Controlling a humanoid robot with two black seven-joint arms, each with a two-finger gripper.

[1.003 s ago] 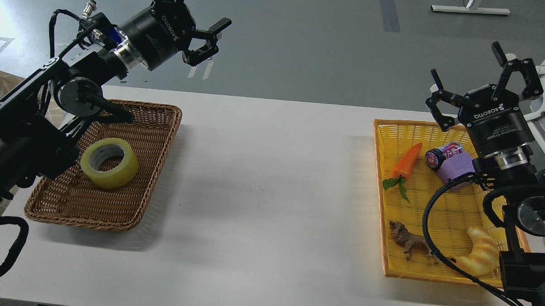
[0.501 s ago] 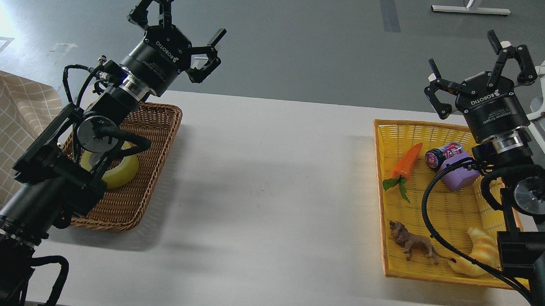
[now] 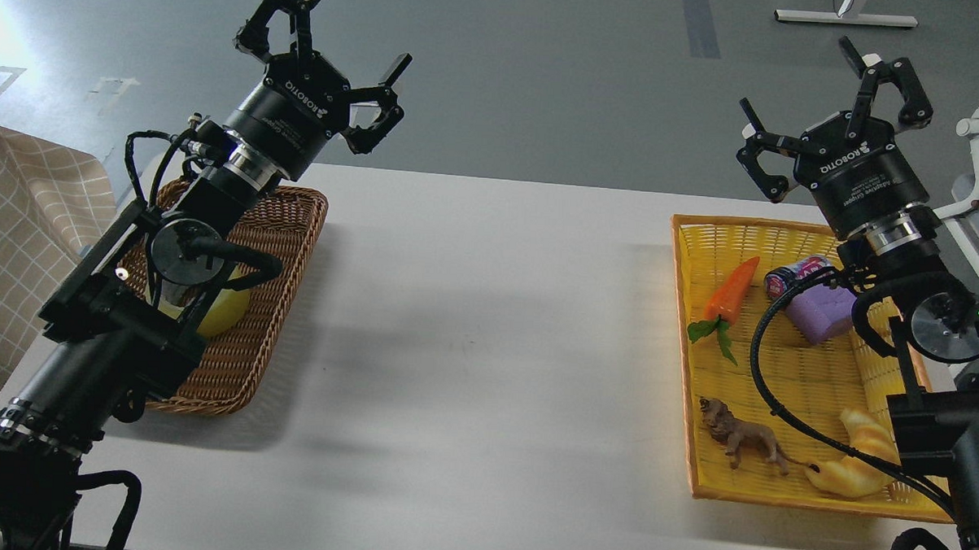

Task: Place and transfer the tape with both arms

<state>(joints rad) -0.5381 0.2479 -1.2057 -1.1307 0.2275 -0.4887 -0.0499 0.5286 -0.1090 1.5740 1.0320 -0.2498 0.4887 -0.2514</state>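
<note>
The yellow tape roll [image 3: 226, 310] lies in the brown wicker basket [image 3: 283, 243] at the left of the white table; my left arm hides most of it, only a yellow edge shows. My left gripper [image 3: 322, 41] is open and empty, raised above the basket's far end, fingers pointing up and away. My right gripper [image 3: 830, 91] is open and empty, raised above the far edge of the yellow basket [image 3: 683, 331].
The yellow basket holds a toy carrot [image 3: 729, 295], a small can [image 3: 787, 277], a purple block [image 3: 822, 311], a toy lion [image 3: 740, 438] and a croissant toy [image 3: 853, 467]. A checked cloth [image 3: 19, 234] lies at the left. The table [image 3: 487, 348] spans between the baskets.
My left arm has swung in over the brown basket and now covers most of the tape. My right gripper has shifted left. Both stay open.
</note>
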